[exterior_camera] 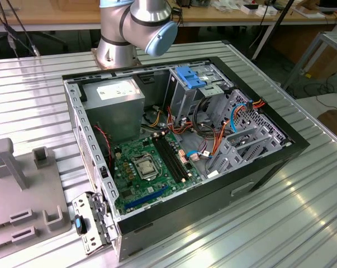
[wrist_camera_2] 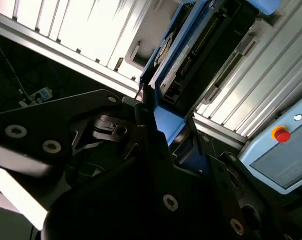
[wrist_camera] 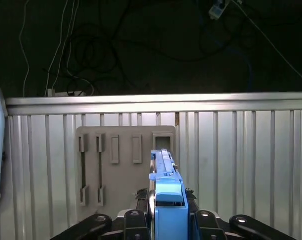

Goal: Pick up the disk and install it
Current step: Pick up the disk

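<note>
The disk (wrist_camera: 166, 192) is seen edge-on in the first wrist view, its bright blue carrier bracket facing the camera, and it stands between my gripper's (wrist_camera: 167, 222) two dark fingers. In the second wrist view the disk (wrist_camera_2: 191, 55) shows its dark body and connector edge inside the blue frame, with the gripper (wrist_camera_2: 158, 132) shut on its bracket end. It hangs above the ribbed metal table, over a grey holder plate (wrist_camera: 123, 170). In the exterior view the open computer case (exterior_camera: 157, 234) lies on the table, with the arm's base (exterior_camera: 134, 28) behind it.
Inside the case are a green motherboard (exterior_camera: 148, 167), a power supply (exterior_camera: 115, 106), a light-blue latch plate (exterior_camera: 193, 77) and grey drive cages (exterior_camera: 246, 139) with orange and blue cables. A grey fixture (exterior_camera: 23, 190) sits at the exterior view's left. A pendant with a red button (wrist_camera_2: 281, 134) lies nearby.
</note>
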Robot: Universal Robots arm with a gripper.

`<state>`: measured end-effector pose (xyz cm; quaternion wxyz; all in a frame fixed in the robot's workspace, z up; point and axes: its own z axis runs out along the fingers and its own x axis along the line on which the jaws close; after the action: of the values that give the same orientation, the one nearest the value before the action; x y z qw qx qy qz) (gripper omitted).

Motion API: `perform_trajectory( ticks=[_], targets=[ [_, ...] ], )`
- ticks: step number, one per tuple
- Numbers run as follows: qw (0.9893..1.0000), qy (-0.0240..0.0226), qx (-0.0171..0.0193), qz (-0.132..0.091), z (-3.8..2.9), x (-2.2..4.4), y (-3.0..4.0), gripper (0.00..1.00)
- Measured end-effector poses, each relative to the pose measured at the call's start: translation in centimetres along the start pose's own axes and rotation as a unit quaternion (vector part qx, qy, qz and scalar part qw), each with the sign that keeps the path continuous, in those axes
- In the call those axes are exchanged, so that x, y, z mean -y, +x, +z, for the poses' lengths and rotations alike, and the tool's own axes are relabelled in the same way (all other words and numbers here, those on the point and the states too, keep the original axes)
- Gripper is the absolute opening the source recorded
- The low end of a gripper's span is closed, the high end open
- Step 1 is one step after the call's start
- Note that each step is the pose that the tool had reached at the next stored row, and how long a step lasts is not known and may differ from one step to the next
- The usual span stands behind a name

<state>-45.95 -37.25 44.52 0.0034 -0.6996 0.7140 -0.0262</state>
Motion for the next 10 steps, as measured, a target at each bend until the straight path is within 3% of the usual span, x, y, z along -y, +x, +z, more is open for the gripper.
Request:
perform_trajectory(
  ticks=[7, 10],
  targets=[
    [1.0000, 0.0000, 0.0000, 0.000, -3.20, 0.16, 0.10, 0.37],
    [1.0000, 0.0001, 0.0000, 0.000, -4.13, 0.26, 0.13, 0.37]
  ],
)
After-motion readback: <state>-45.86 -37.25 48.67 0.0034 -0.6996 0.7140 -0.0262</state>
